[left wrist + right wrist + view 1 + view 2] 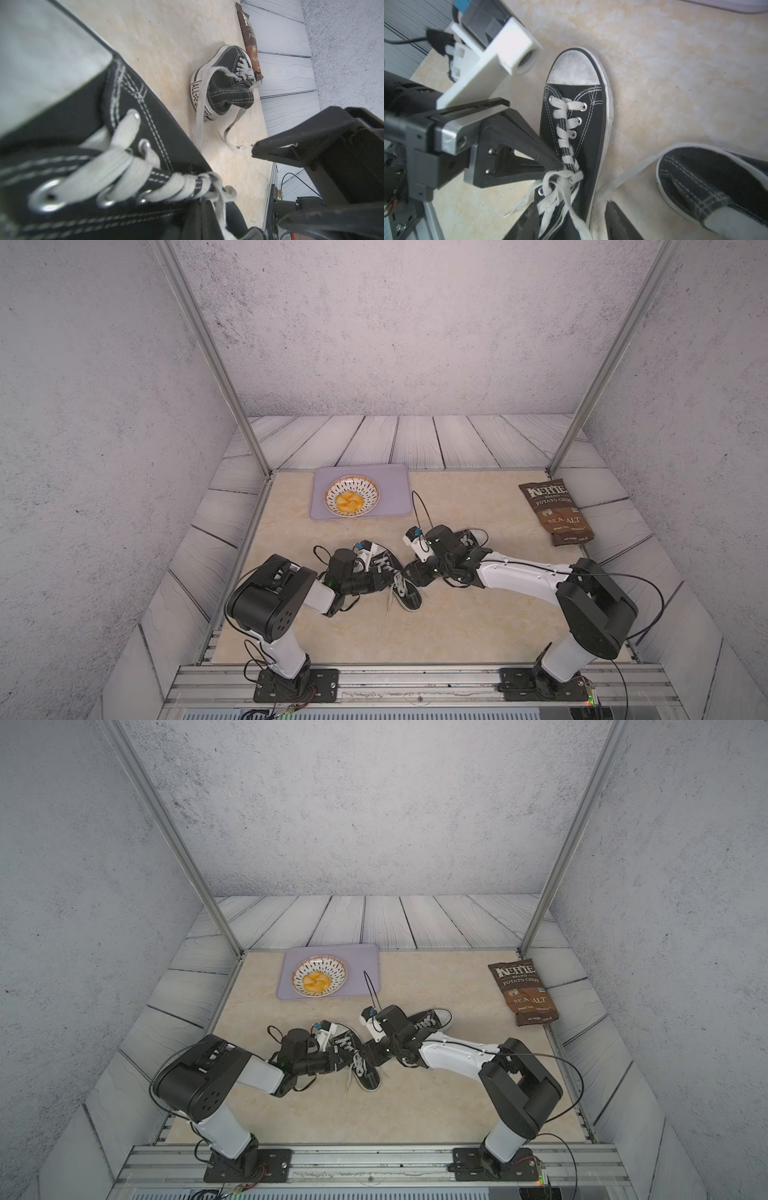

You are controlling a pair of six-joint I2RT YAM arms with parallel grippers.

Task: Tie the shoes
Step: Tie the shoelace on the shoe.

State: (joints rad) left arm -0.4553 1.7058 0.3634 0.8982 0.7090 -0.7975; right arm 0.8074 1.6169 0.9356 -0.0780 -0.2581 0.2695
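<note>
1. The left arm (270, 597) reaches in from the near left corner of a beige table (457, 626). Its left hand (559, 166) sits low over the nearer shoe. The fingertips are pressed together and pinch the white laces (566, 174) where they cross above the top eyelets.
2. The nearer shoe (409, 599) is a black canvas sneaker with a white toe cap. It stands upright on its sole near the middle of the table, with its toe pointing away and to the left. Below the crossing, the lace tails fan out loose over the shoe's opening.
3. Behind it, at the far edge of the table, a lilac tray (395, 497) holds a patterned bowl (372, 485) of yellow chips (349, 502).
4. The right hand (572, 204) comes in from the right and hovers over the heel end of that same shoe. Its fingers (529, 220) stand apart, one on each side of the loose lace tails, and clamp nothing.
5. The second shoe (226, 83) stands upright just to the right of the first. In both top views it is mostly hidden under the right arm (519, 572). Its toe points right, and its untied laces trail onto the table.
6. A brown bag of potato chips (552, 510) lies flat at the far right of the table, well apart from both shoes.
</note>
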